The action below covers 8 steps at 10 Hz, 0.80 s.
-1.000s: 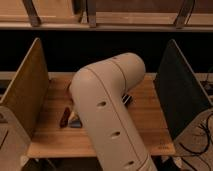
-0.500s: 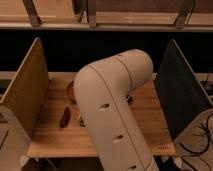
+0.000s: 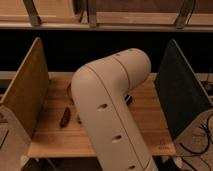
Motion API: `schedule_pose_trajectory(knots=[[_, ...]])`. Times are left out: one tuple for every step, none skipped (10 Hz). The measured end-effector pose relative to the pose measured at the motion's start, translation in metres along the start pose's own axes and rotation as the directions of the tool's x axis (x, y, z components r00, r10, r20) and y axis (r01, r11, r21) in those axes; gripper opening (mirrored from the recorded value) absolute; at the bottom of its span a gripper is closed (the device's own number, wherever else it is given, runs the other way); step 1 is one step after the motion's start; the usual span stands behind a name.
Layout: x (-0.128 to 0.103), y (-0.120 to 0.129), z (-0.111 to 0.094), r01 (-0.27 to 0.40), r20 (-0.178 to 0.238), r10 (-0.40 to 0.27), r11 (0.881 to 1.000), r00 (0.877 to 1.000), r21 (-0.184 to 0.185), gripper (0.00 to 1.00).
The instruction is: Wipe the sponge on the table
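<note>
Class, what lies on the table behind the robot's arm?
A reddish-brown object lies on the table left of the arm. The arm covers the middle, hiding the tool behind it.

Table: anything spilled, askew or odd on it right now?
Nothing spilled or damaged shows on the table. A small reddish-brown object lies slanted near the tan side panel; what it is, I cannot tell. The arm hides the gripper and the table's middle.

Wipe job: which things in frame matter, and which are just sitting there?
Job:
- table
- gripper, hidden behind the robot arm that reaches over the table
- small reddish-brown object left of the arm; possibly the sponge, cannot tell

Just there:
- wooden side panel on the left
- dark side panel on the right
- shelf above
</note>
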Motion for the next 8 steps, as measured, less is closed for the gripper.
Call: schedule_pose_trajectory(knots=[[-0.003, 0.003, -0.009, 0.005, 0.025, -0.004, 1.000, 1.000, -0.015, 0.62], [-0.002, 0.003, -0.015, 0.009, 0.039, -0.008, 1.000, 0.999, -0.021, 0.71], [-0.001, 0.001, -0.023, 0.004, 0.056, -0.002, 1.000, 0.998, -0.026, 0.78], [0.000, 0.000, -0.028, -0.002, 0.070, 0.005, 0.999, 0.998, -0.033, 0.80], [0.005, -0.003, -0.029, -0.007, 0.068, 0.010, 0.999, 0.998, -0.036, 0.80], [0.008, -0.002, -0.028, -0.010, 0.067, 0.013, 0.999, 0.998, -0.048, 0.80], [0.013, 0.000, -0.027, -0.015, 0.058, 0.018, 0.998, 0.998, -0.062, 0.80], [0.014, 0.000, -0.026, -0.012, 0.057, 0.016, 0.998, 0.998, -0.067, 0.80]])
